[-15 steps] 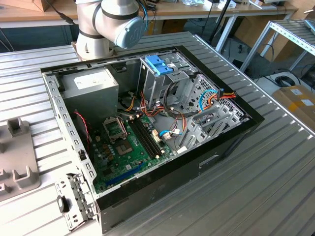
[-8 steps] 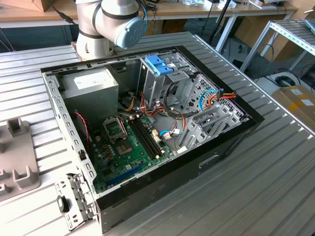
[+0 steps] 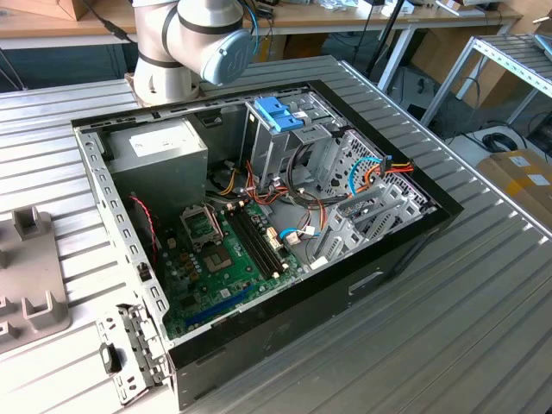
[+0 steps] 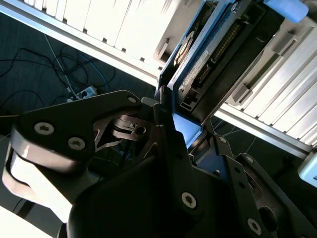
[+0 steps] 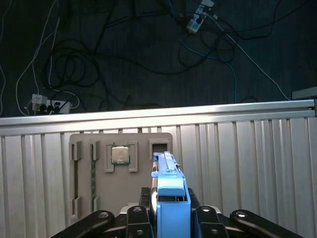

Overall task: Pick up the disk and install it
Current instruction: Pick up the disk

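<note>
The room has a dark floor (image 5: 124,49) with many thin black and blue cables (image 5: 74,64) lying on it, and a white power strip (image 5: 49,105) among them. In the exterior view a wooden bench (image 3: 345,17) and a grey metal rack (image 3: 517,60) stand at the back.

The big silver ribbed metal table (image 3: 483,285) takes up most of that view. On it lies a large open black computer case (image 3: 405,250). Inside are a green circuit board (image 3: 224,259), a grey metal power box (image 3: 164,151) and a bare blue plastic handle (image 3: 279,114). The thick silver and blue robot arm (image 3: 185,39) stands behind the case.

A flat grey plastic tray (image 3: 26,285) sits on the table at the exterior view's left. In the first wrist view the tray (image 5: 143,141) is near the table's edge. It holds thin green memory sticks (image 5: 92,173) and a small square silver chip (image 5: 119,155).

The black gripper (image 5: 171,210) has its jaws closed tight on the flat dark grey metal disk (image 5: 168,168) with a light blue plastic bracket. The disk stands on its edge over the tray, and I cannot tell if the two touch. In the second wrist view the disk (image 4: 203,64) sticks out from the gripper (image 4: 187,126), between its black fingers (image 4: 161,119)
</note>
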### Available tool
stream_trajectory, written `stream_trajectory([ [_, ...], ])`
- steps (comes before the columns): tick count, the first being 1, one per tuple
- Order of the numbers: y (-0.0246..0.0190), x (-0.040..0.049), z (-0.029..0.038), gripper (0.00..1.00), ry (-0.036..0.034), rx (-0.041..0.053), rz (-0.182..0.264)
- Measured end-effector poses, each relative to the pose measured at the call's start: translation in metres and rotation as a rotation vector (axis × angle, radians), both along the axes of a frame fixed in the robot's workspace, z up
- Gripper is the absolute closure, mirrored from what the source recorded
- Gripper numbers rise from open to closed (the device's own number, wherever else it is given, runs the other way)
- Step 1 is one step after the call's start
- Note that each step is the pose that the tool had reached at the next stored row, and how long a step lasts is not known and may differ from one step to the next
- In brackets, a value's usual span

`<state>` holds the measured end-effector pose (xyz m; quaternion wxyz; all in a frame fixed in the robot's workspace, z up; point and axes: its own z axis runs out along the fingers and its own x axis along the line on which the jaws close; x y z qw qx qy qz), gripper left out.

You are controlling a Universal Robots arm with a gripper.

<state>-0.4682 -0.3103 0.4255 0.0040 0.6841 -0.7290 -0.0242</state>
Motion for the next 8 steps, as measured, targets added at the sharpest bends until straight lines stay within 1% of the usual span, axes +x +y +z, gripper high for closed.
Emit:
stream_trajectory([
  [8,0.0000,0.0000,0.0050,0.63,0.0000,0.0000,0.000],
])
